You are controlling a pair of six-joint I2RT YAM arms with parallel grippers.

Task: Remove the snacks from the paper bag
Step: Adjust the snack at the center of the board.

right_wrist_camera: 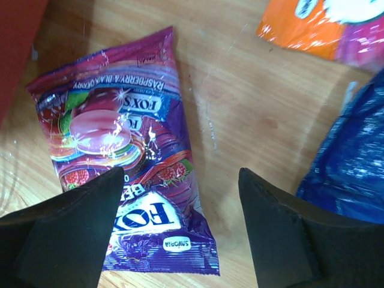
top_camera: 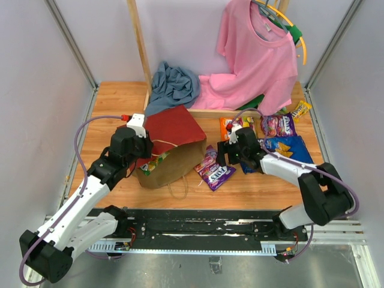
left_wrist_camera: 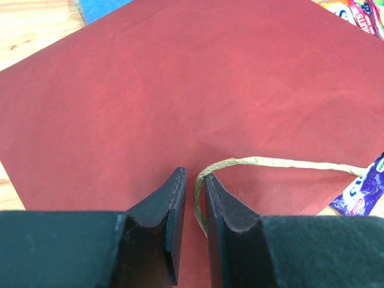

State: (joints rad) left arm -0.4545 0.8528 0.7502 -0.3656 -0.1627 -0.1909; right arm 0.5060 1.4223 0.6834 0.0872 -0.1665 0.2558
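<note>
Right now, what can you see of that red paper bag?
The paper bag lies on its side on the wooden table, its dark red face up and a brown kraft panel facing the near edge. It looks like stiff, slightly creased paper. Its mouth points toward the near edge, where a green-yellow packet peeks out. One thin twine handle trails loose on the table; the other runs between the nearly closed fingers of the left gripper, which holds it.

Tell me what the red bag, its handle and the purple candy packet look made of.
The paper bag: matte dark red paper, by its dull, faintly mottled face with no glare. The handle: twisted paper twine, probably; spiral ridges show. The purple packet: glossy plastic film, likely; bright highlights and crinkles.
</note>
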